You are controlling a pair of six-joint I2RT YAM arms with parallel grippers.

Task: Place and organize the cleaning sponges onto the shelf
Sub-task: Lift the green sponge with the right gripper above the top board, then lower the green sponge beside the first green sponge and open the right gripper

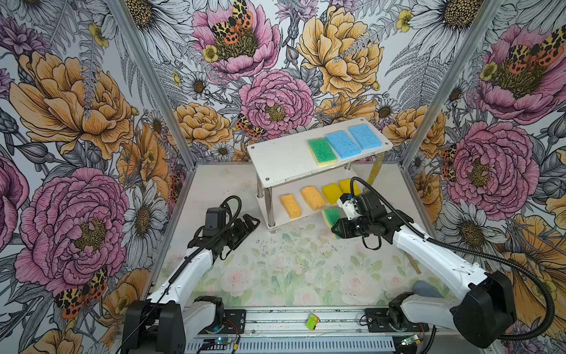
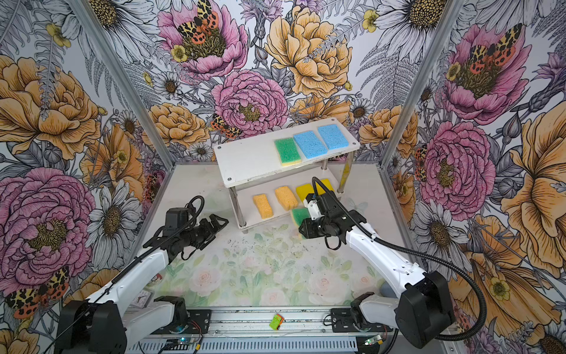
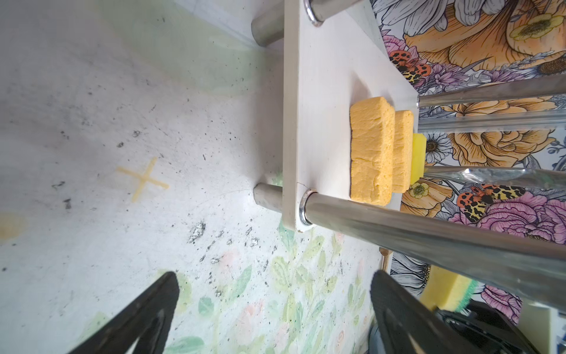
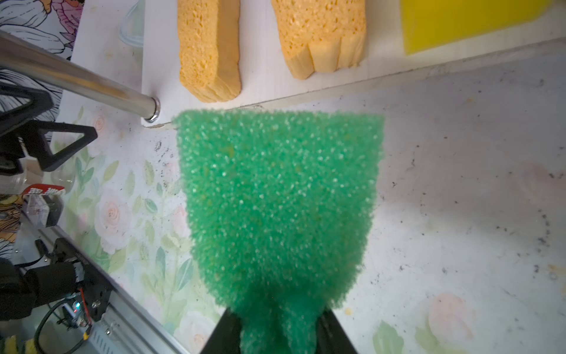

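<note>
Floral walls (image 1: pixel 76 122) box a scuffed rose-print tabletop (image 1: pixel 291 266) — shelf (image 1: pixel 284 165) at back.

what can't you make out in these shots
Right gripper: right wrist view, pads buried in the held sponge.
Far yellow sponge: both top views, partly behind the right arm.
Stick: a top view, upper end under the right arm.
Green item on the rail: both top views, too small to identify.
</note>
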